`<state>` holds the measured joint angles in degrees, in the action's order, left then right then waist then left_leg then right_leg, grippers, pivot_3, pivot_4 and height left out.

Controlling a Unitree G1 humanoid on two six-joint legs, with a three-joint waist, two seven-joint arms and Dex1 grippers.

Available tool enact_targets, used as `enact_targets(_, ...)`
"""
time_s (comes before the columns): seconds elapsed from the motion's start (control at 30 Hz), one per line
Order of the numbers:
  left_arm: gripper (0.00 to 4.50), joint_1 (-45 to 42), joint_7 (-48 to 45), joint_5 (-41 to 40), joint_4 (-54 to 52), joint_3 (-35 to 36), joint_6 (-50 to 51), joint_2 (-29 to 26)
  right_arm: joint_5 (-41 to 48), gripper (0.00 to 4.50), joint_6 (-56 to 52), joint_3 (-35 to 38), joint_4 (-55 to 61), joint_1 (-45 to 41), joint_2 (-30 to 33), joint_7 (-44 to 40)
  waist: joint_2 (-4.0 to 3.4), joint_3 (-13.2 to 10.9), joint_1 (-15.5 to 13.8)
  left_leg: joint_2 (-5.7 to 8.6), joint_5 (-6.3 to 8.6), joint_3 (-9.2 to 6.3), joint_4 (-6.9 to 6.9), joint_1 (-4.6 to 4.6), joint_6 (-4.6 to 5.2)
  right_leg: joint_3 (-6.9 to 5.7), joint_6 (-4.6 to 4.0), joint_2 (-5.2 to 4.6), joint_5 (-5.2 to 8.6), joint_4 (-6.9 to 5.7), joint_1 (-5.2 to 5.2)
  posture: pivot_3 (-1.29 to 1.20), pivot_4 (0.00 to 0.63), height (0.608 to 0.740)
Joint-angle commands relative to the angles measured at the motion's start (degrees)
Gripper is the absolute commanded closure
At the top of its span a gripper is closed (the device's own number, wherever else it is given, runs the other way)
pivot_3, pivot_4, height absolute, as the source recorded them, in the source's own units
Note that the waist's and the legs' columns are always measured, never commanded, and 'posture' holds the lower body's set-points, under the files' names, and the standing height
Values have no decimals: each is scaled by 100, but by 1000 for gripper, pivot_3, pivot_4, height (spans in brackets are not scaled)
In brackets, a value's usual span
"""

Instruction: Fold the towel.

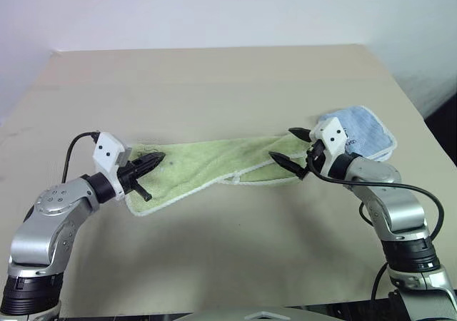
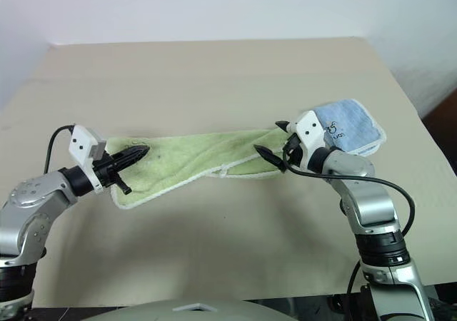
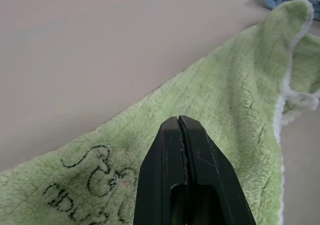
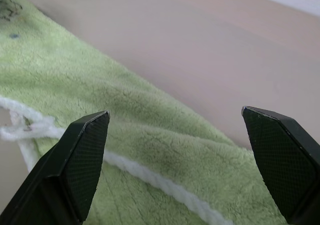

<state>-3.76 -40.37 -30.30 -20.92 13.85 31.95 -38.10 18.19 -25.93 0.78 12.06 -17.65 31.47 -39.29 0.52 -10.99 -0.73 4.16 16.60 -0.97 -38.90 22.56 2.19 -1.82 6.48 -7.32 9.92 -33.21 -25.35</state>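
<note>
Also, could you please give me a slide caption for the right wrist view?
Open right gripper poised over the long light yellow-green terry towel on the beige table.

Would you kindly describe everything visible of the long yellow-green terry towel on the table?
The long yellow-green terry towel lies stretched out, somewhat rumpled, across the beige table. Its pile looks soft and fluffy, edged with white stitching, with a dark printed mark near the end at the shut left gripper, which hovers over it. Its other end lies beside the open right gripper, next to a smaller light blue folded towel. One long edge is partly turned over itself.
</note>
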Motion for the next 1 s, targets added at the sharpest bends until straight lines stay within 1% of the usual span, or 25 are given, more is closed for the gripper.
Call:
enact_targets(0.03,4500,-168,-23,-26,-113,-46,-1,-59,4,38,111,70,183,-32,-27,50,0,0,0,0,0,0,0,0,0,0,0,0,0,0,0,0,150,728)
enact_targets(0.33,4500,-353,-161,110,199,-157,-153,-82,-31,38,114,93,318,112,31,146,0,0,6,0,-1,0,0,0,3,0,1,1,-1,-1,-1,0,150,728)
enact_targets(0.47,4500,-442,-350,298,242,-392,-251,-176,-6,38,200,252,211,136,107,122,0,0,2,0,-1,0,0,0,3,0,1,1,-1,0,0,0,150,728)
enact_targets(0.6,4500,-522,-862,594,551,-512,-551,-645,-91,38,322,223,-42,-4,50,205,0,0,3,0,0,1,1,1,2,-1,0,1,0,1,-1,0,150,728)
enact_targets(0.67,4500,-617,-1259,642,686,-501,-699,-1004,-111,38,379,185,-180,-119,0,212,-2,-1,7,0,0,1,1,1,1,-1,-9,2,5,0,-3,0,150,728)
enact_targets(0.83,4500,-1038,-2465,606,1227,-615,-1031,-1777,-242,38,648,105,-453,-153,-106,246,-7,-4,11,-2,-2,3,6,3,5,-1,-13,2,8,0,-9,0,150,728)
enact_targets(0.97,4500,-1307,-3608,468,1468,-851,-1040,-2335,-273,38,661,80,-379,-47,-227,352,-10,-6,11,0,-4,4,10,8,10,-1,-11,2,6,2,-12,0,150,728)
enact_targets(1.0,4114,-1322,-4010,410,1505,-922,-1072,-2490,-280,0,666,63,-360,-24,-249,366,-10,-6,16,0,-4,5,11,9,11,-1,-11,2,6,2,-13,0,150,728)
